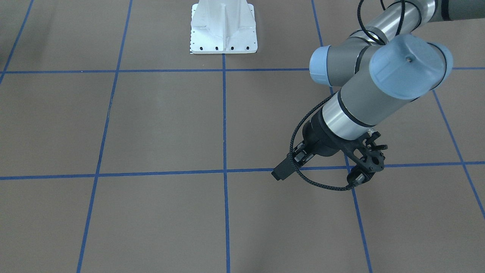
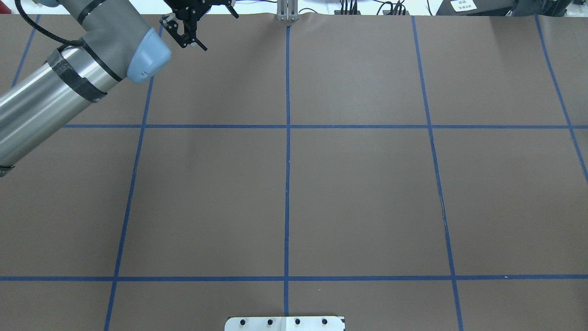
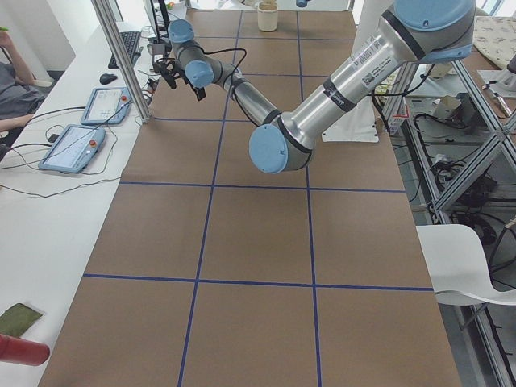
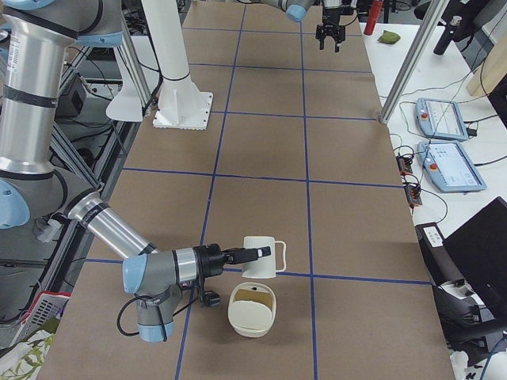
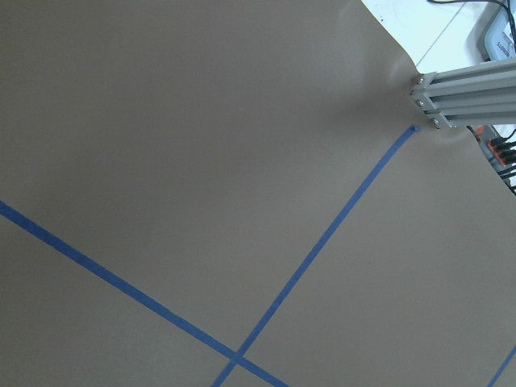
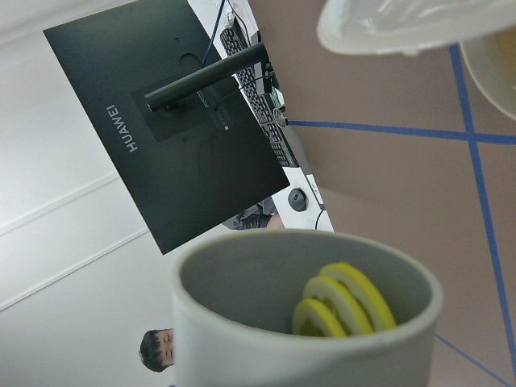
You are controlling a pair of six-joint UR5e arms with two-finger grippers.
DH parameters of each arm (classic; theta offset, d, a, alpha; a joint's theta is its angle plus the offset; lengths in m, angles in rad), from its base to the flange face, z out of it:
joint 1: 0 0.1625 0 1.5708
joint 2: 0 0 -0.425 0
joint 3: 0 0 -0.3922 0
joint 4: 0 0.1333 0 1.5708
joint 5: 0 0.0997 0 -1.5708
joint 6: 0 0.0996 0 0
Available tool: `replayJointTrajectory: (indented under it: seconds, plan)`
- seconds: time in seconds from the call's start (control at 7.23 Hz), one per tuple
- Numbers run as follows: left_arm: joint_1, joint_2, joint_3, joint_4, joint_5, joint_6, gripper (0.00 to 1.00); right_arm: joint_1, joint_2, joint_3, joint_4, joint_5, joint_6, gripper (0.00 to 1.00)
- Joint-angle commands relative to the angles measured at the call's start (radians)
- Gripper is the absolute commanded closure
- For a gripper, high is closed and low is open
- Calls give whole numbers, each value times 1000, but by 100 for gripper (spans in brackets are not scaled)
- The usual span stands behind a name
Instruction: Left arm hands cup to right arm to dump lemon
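We look at a wide table covered in brown paper [image 2: 358,202], ruled into squares by blue tape. The grey-and-silver left arm [image 1: 363,102] reaches out over the far edge of the table, on the operators' side, well away from the task's things. The grey-and-silver right arm [image 4: 103,226] bends low over the table's right end. Between their working areas a white metal pedestal [image 1: 223,26] is bolted to the table. Beyond the table edge, the right wrist view shows the back of a black flat monitor [image 6: 185,137].

A cream, rounded bowl [image 4: 249,323] sits on the paper just beside the right arm's tool. The cream-white cup with the squarish loop handle [image 4: 260,267] is just beyond that bowl, over a blue tape line, with its handle pointing away from the arm. The black right gripper [image 4: 258,253] is clenched on the cup's near side. The cup's base is well clear of the table.

The black left gripper [image 1: 282,172] hangs over bare paper. In the right-end view its two fingers look spread apart, with nothing between them.

Inside the cup's grey interior, the small yellow lemon slices lean on edge against the wall.
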State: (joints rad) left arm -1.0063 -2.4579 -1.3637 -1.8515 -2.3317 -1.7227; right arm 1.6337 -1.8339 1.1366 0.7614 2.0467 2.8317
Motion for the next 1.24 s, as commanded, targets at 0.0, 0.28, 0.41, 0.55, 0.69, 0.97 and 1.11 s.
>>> replayJointTrajectory:
  seconds: [0.0, 0.28, 0.41, 0.55, 0.69, 0.97, 1.11]
  plan:
    - [0, -1, 0, 0, 3, 0, 0, 0, 10, -3, 6, -14, 78, 96]
    - [0, -6, 0, 0, 3, 0, 0, 0, 10, -3, 16, -20, 145, 95]
    - [0, -7, 0, 0, 15, 0, 0, 0, 10, -3, 25, -20, 181, 95]
    - [2, -9, 0, 0, 18, 0, 0, 0, 16, -3, 27, -22, 193, 94]
    - [2, -10, 0, 0, 18, 0, 0, 0, 16, -3, 27, -22, 195, 94]
    - [2, -10, 2, 0, 18, 0, 0, 0, 12, -3, 39, -22, 260, 93]
    - [2, -10, 2, 0, 18, 0, 0, 0, 10, -4, 53, -22, 261, 93]
